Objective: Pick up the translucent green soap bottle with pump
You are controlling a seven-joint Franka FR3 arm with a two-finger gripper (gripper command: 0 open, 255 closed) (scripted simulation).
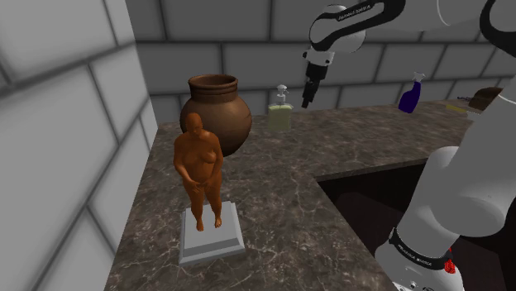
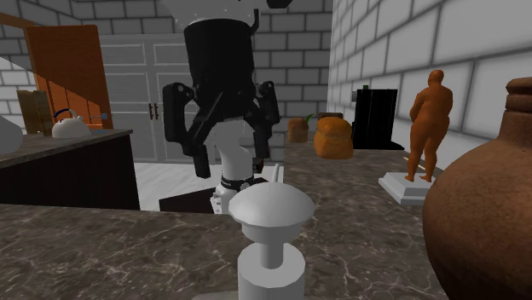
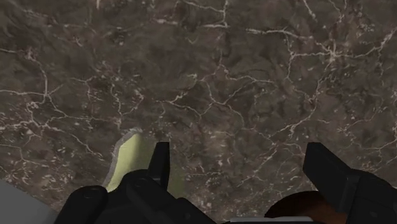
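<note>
The soap bottle (image 1: 280, 114), a pale yellow-green body with a light grey pump on top, stands upright on the dark veined desk (image 1: 281, 190) close to the grey block wall at the back. In the shoulder view it is just to the right of a large round brown pot (image 1: 215, 112). The black end effector (image 1: 309, 96) hangs fingers-down above the desk on the bottle's other side, near it but apart from it, at about the height of the pump. Its fingers stand wide apart with nothing between them. In the wrist view a sliver of the bottle (image 3: 126, 160) shows just outside one finger (image 3: 160, 163), with bare marble in the gap of the end effector (image 3: 242, 162). In the second exterior view the pump head (image 2: 271, 208) rises in the foreground with the spread end effector (image 2: 228, 164) behind it. A brown statue of a standing figure (image 1: 198, 169) on a grey plinth (image 1: 212, 237) stands nearer the desk's front edge, well apart from the bottle. A blue spray bottle (image 1: 409, 94) stands far along the desk toward the shoulder view's right.
</note>
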